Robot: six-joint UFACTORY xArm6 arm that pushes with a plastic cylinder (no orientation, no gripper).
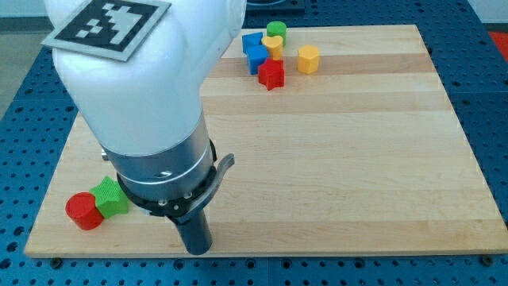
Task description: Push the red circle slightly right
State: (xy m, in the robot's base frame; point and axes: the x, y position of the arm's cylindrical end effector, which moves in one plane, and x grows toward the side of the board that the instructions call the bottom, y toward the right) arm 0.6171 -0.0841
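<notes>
The red circle (83,210) lies near the board's bottom left corner. A green block (109,196) touches it on its upper right. My rod comes down from the large white arm at the view's left, and my tip (197,250) rests near the board's bottom edge, to the right of the red circle and the green block, apart from both.
A cluster sits at the top of the wooden board (357,159): a blue block (254,51), a red star (271,74), a yellow heart (273,44), a green circle (276,30) and a yellow hexagon (308,59). The arm's body hides the board's upper left part.
</notes>
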